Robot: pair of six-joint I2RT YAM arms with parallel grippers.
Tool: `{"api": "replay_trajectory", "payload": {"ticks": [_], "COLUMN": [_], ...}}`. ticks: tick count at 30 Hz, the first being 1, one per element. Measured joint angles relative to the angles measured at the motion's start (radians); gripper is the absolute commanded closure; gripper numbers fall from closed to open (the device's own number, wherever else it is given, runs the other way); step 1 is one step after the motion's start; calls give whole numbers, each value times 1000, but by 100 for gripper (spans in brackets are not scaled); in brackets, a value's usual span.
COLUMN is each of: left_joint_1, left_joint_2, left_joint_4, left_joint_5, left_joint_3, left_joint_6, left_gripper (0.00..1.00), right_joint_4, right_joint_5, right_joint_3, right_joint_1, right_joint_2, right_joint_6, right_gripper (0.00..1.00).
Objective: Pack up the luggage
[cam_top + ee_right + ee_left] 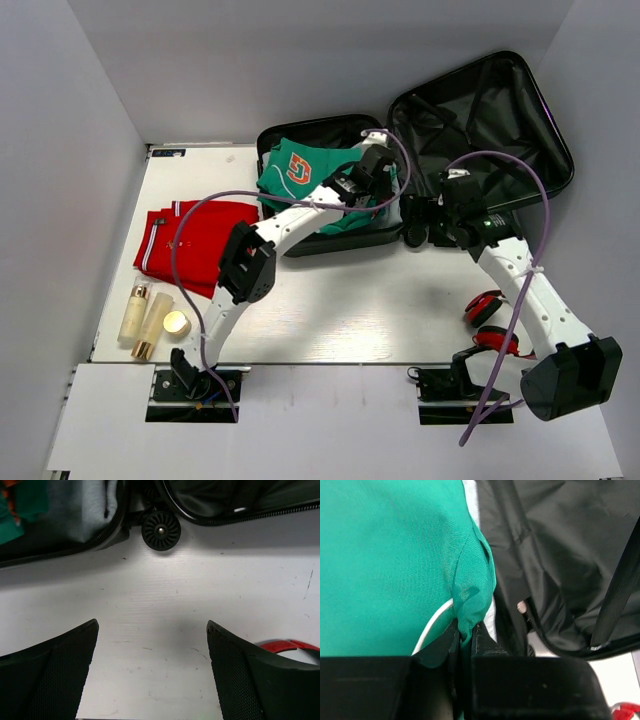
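You had a white table (340, 310) boxed in by plain pale-grey walls (300, 60) on three sides, its top lightly scuffed and speckled in the right wrist view. The luggage (480, 110) lay open at the far edge, right of middle. Its base sat on the table and its lid was tipped back toward the right rear corner, past the table's edge. The left gripper (378, 160) was down in the base, and up close it (465, 630) was clenched on a fold of the green shirt (385, 565). From above you could not see its fingertips against the cloth. The right gripper (152, 630) hung released over bare table just in front of a luggage wheel (160, 530), touching nothing. At the left, a red garment (190, 240) lay flat, with two bottles (145, 315) and a gold-lidded jar (176, 323) near it. The red headphones (490, 320) were half covered by the right arm, and the right wrist camera caught only a sliver of them at its edge. A thin white line ran under the pinched fold, too cropped to name. A small pale spot (521, 607) showed in the black lining, and you couldn't tell what it was. The shirt's orange emblem (298, 170) was in full view beside the left arm.
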State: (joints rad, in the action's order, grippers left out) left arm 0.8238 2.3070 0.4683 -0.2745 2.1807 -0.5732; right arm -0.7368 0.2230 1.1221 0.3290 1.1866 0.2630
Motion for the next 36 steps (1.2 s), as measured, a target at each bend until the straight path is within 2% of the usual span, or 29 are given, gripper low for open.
{"api": "replay_trajectory", "payload": {"ticks": [10, 12, 13, 14, 15, 18, 23, 28, 32, 34, 36], "left_joint_1": [13, 13, 13, 13, 13, 16, 20, 4, -57, -113, -174], "left_joint_2": [152, 183, 197, 204, 204, 128, -103, -322, -502, -543, -537], "left_joint_4": [-259, -304, -320, -334, -344, -449, -426, -340, -299, -266, -226], "left_joint_5": [-69, -86, -94, -101, -106, -94, -85, -108, -154, -166, -187], "left_joint_3": [61, 80, 93, 95, 90, -56, -322, -378, -449, -455, -442], "left_joint_6": [-42, -42, -40, -37, -27, -22, 45, 147, 206, 219, 222], "left_gripper": [100, 91, 72, 5, 0, 0, 0, 0, 1, 1, 6], "right_joint_4": [-22, -27, -26, -27, -27, -27, -27, -1, 51, 66, 90], "right_joint_5": [-18, -24, -24, -25, -25, -27, -47, -76, -130, -167, -220], "right_joint_3": [-74, -74, -74, -74, -74, -74, -70, -63, -47, 0, 79], "right_joint_1": [-12, -16, -16, -16, -16, -16, -19, -19, -19, -19, -19], "right_joint_2": [-50, -50, -50, -50, -49, -44, -20, -4, 21, 63, 126], "right_joint_6": [18, 18, 18, 18, 18, 16, 5, -14, -29, -36, -46], "right_gripper": [10, 10, 10, 10, 10, 10, 10, 10, 10, 10, 10]}}
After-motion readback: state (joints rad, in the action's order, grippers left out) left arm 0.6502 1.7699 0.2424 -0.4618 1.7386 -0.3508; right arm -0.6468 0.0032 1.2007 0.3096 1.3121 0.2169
